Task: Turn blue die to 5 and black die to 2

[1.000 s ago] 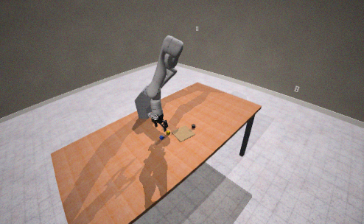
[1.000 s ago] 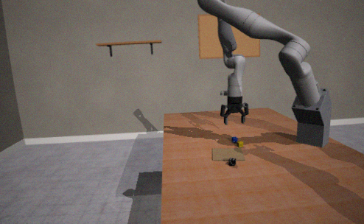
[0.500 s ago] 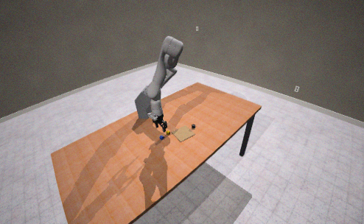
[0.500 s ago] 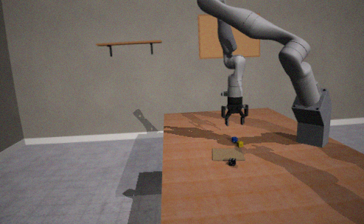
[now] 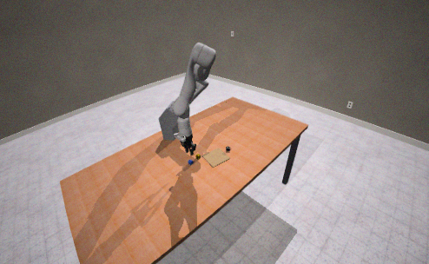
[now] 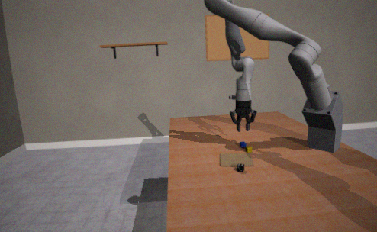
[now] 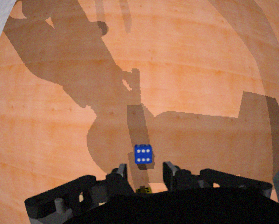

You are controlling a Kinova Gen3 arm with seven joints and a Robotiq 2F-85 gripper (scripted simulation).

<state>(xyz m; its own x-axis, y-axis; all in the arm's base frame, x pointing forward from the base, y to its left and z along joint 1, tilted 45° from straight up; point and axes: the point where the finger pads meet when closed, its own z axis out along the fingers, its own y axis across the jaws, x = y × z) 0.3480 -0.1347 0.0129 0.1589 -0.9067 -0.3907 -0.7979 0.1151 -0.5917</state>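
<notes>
Beside the blue die sits the yellow die, not touching.

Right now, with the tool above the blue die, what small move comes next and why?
Probably lower straight down. The tool hangs empty, fingers partly closed, well above the table, and in the wrist view the blue die sits just ahead of the gap between them, off the mat.

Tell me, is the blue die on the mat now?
No, the blue die lies on the bare table beyond the mat, beside the yellow die.
</notes>
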